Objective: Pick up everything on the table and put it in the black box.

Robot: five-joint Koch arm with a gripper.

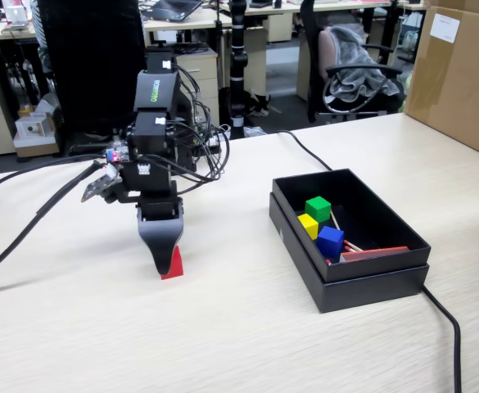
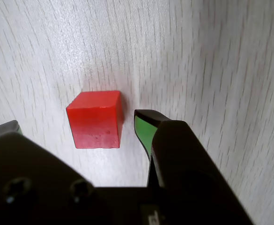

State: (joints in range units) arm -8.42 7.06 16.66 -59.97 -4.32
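Main risk: the gripper [image 2: 76, 129] closes off-centre and knocks the red cube [image 2: 96, 119] sideways on the table [image 2: 211, 70], since one green-padded tip sits just at its 3 o'clock. Jaws are wide open around it, gripping nothing, I think. The black box [image 1: 362, 274], at 3 o'clock in the fixed view, holds the other three cubes.

Table [image 1: 83, 327]: pale beige wood grain, wide. Resting directly on it are 1 red cube [image 1: 173, 265] left of centre in the fixed view, the black box [image 1: 362, 282] right of centre, well apart from the cube, and a brown carton [image 1: 460, 74] at the far right edge. Black cables [image 1: 440, 315] trail across the surface on both sides.
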